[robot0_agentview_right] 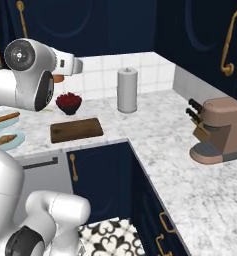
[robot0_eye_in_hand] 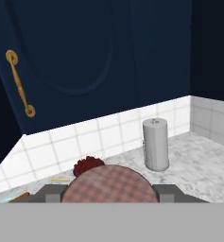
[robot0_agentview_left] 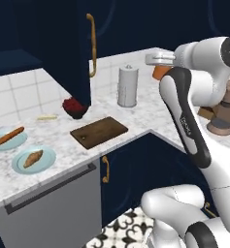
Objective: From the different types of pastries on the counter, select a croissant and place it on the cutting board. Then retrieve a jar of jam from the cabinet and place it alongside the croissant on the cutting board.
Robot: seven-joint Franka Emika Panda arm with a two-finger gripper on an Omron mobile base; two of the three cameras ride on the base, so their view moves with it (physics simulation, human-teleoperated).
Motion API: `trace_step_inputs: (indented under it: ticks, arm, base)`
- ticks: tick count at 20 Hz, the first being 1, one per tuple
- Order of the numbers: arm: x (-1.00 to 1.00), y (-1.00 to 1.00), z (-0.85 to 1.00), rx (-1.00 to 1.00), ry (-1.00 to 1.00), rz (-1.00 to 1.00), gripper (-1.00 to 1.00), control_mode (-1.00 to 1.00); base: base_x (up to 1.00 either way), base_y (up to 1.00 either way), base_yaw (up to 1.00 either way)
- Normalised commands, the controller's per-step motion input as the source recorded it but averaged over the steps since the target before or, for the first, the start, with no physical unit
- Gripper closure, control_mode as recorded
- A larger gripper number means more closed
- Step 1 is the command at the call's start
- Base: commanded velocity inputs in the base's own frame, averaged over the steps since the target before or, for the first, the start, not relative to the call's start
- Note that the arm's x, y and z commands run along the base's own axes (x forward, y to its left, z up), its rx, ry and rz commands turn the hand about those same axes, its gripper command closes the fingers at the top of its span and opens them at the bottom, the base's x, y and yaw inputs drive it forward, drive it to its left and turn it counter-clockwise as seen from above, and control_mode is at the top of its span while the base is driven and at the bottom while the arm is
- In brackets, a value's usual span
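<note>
Jar [robot0_eye_in_hand: 108, 183]: small, round, its flat lid in a red-pink checked pattern; an orange-red side [robot0_agentview_left: 159, 72] shows in the left base view. Held between the fingers [robot0_eye_in_hand: 51, 193] of the gripper [robot0_eye_in_hand: 108, 194], the jaws narrowed onto its sides, up in the air over the counter [robot0_agentview_left: 145, 111], beside the open cabinet door [robot0_agentview_left: 68, 48].

Croissant [robot0_agentview_left: 33, 158]: golden-brown, ridged, crescent-shaped. Lies on a round pale-blue plate [robot0_agentview_left: 48, 162] at the counter's front edge, left of the board, not on it.

Board [robot0_agentview_left: 99, 131]: dark brown wood, rectangular, flat, bare.

Bread stick [robot0_agentview_left: 7, 137]: long, thin, orange-brown, on a second blue plate [robot0_agentview_left: 14, 143] behind the croissant's.

Bowl [robot0_agentview_left: 75, 109]: dark, round, heaped with red berries, behind the board, near the tiled wall.

Towel roll [robot0_agentview_left: 127, 86]: grey upright cylinder, right of the bowl.

Counter: white-grey marbled stone, L-shaped.

Door: navy, smooth, with a long curved brass handle [robot0_agentview_left: 92, 44].

Coffee machine [robot0_agentview_right: 221, 130]: tan, boxy, at the counter's right.
</note>
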Motion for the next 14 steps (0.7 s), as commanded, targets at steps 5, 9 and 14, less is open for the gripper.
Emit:
trace_step_inputs:
  ticks: [5, 9, 14]
  arm:
    - [0.0, 0.0, 0.0, 0.0, 0.0, 0.0, 1.0, 1.0]
    - [0.0, 0.0, 0.0, 0.0, 0.0, 0.0, 1.0, 1.0]
    - [0.0, 0.0, 0.0, 0.0, 0.0, 0.0, 1.0, 1.0]
  base:
    - [-0.31, 0.01, 0.17]
    - [-0.03, 0.4, 0.11]
    - [0.12, -0.04, 0.07]
